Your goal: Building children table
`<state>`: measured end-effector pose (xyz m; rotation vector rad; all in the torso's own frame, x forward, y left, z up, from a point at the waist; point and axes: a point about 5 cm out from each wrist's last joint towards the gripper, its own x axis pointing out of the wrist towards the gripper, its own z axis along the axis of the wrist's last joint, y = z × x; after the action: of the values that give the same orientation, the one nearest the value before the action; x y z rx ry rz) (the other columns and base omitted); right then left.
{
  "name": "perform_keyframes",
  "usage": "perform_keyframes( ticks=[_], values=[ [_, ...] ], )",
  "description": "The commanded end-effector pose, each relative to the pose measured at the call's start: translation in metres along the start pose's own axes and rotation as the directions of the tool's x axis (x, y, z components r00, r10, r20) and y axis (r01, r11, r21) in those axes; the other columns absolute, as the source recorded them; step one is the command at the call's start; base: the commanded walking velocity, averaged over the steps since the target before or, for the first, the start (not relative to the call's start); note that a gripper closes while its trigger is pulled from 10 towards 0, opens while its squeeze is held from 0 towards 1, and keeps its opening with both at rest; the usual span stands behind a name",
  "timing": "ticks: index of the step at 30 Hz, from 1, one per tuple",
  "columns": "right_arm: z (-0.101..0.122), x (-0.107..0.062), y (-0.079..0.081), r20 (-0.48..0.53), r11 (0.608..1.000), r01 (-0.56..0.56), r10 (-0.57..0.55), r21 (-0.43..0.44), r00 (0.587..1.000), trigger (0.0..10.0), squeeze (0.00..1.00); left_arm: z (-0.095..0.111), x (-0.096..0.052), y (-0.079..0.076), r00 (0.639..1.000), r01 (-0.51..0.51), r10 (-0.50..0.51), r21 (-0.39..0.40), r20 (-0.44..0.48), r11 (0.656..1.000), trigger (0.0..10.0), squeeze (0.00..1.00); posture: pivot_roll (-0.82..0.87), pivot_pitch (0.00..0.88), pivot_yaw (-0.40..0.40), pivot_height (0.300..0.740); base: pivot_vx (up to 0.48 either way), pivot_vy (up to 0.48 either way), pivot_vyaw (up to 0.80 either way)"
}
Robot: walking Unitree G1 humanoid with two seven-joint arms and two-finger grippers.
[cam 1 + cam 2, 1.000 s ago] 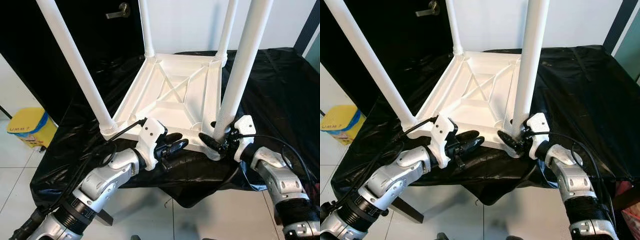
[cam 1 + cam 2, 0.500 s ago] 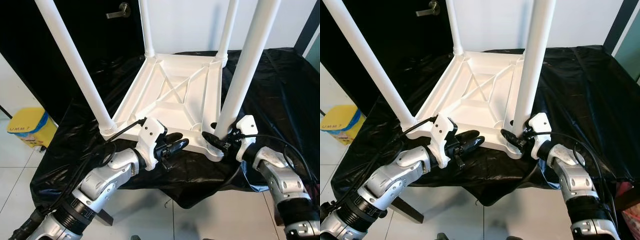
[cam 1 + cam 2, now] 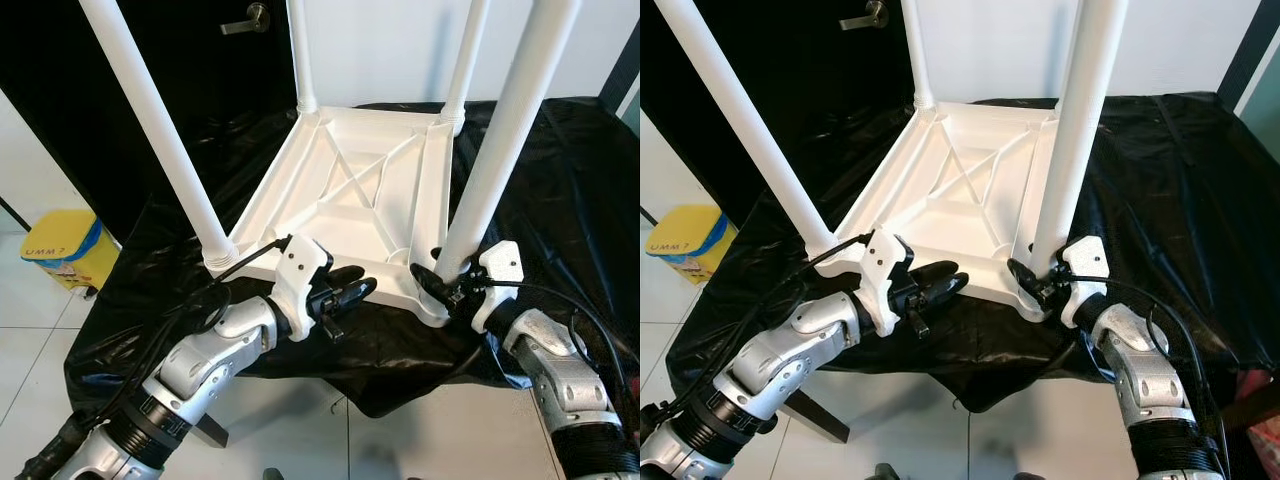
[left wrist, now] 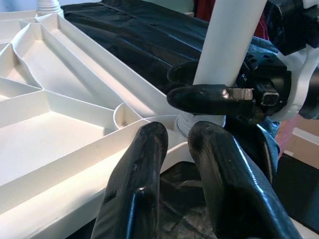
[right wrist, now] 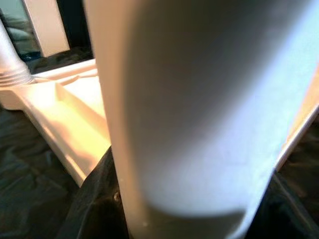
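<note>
We see the upturned white plastic children's table (image 3: pixel 360 190), ribbed underneath, resting on the black-sheeted counter (image 3: pixel 560 170). At its near right corner our right pincer (image 3: pixel 441 287) clamps the round leg (image 3: pixel 500 150); at its near edge our left pincer (image 3: pixel 352 290) rests, fingers together.

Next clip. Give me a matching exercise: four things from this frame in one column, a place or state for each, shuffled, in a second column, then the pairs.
1. white plastic children's table
2. right gripper
3. left gripper
4. yellow bin

A. on the floor, robot's left
B. upside down on the black sheet
C. clamped around the base of the near right table leg
D. at the table's near edge, fingers close together

Pairs: 1-B, 2-C, 3-D, 4-A
</note>
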<state>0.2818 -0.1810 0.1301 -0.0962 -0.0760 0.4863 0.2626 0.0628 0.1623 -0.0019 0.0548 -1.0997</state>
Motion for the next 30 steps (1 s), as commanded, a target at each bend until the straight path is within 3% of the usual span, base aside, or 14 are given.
perform_keyframes(
  ticks=[1, 2, 4, 8, 14, 21, 28, 29, 30],
  values=[
    [-0.002, -0.004, -0.002, -0.007, 0.998, 0.058, -0.058, 0.003, 0.998, 10.0, 0.0, 0.003, -0.003, -0.013, 0.964, 0.267, -0.267, 0.018, -0.006, 0.963, 10.0, 0.0, -0.18, 0.032, 0.065, 0.74, 0.0, 0.0, 0.0],
    [-0.003, -0.004, 0.001, -0.006, 0.992, 0.124, -0.124, -0.003, 0.992, 10.0, 0.0, 0.003, -0.003, -0.013, 0.963, 0.271, -0.271, 0.017, -0.007, 0.962, 10.0, 0.0, -0.18, 0.031, 0.066, 0.74, 0.0, 0.0, 0.0],
    [-0.003, -0.004, 0.001, -0.006, 0.992, 0.124, -0.124, -0.003, 0.992, 10.0, 0.0, 0.003, -0.003, -0.013, 0.963, 0.271, -0.271, 0.017, -0.007, 0.962, 10.0, 0.0, -0.18, 0.031, 0.066, 0.74, 0.0, 0.0, 0.0],
    [-0.003, -0.004, 0.01, -0.004, 0.974, 0.225, -0.225, 0.004, 0.974, 10.0, 0.0, 0.003, -0.003, -0.013, 0.962, 0.275, -0.274, 0.019, -0.011, 0.961, 10.0, 0.0, -0.17, 0.026, 0.064, 0.74, 0.0, 0.0, 0.0],
    [-0.004, -0.002, 0.028, -0.011, 0.916, 0.398, -0.398, 0.043, 0.917, 10.0, 0.0, 0.003, -0.004, -0.013, 0.962, 0.272, -0.272, 0.02, -0.014, 0.962, 10.0, 0.0, -0.16, 0.018, 0.052, 0.74, 0.0, 0.0, 0.0],
    [-0.004, 0.002, 0.044, -0.025, 0.889, 0.448, -0.448, 0.095, 0.894, 10.0, 0.0, 0.003, -0.004, -0.013, 0.964, 0.267, -0.266, 0.023, -0.011, 0.964, 10.0, 0.0, -0.16, 0.006, 0.047, 0.74, 0.0, 0.0, 0.0],
    [-0.002, 0.002, 0.04, -0.023, 0.885, 0.458, -0.458, 0.081, 0.889, 10.0, 0.0, 0.003, -0.003, -0.013, 0.964, 0.268, -0.268, 0.025, -0.008, 0.963, 10.0, 0.0, -0.16, 0.006, 0.046, 0.74, 0.0, 0.0, 0.0],
    [-0.001, 0.001, 0.038, -0.02, 0.883, 0.463, -0.463, 0.075, 0.886, 10.0, 0.15, 0.004, -0.003, -0.013, 0.963, 0.268, -0.268, 0.025, -0.008, 0.963, 10.0, 0.0, -0.16, 0.007, 0.046, 0.74, 0.0, 0.0, 0.0],
    [-0.001, 0.001, 0.038, -0.02, 0.883, 0.463, -0.463, 0.075, 0.886, 10.0, 0.15, 0.004, -0.003, -0.013, 0.963, 0.268, -0.268, 0.025, -0.008, 0.963, 10.0, 0.0, -0.16, 0.007, 0.046, 0.74, 0.0, 0.0, 0.0]
  ],
)
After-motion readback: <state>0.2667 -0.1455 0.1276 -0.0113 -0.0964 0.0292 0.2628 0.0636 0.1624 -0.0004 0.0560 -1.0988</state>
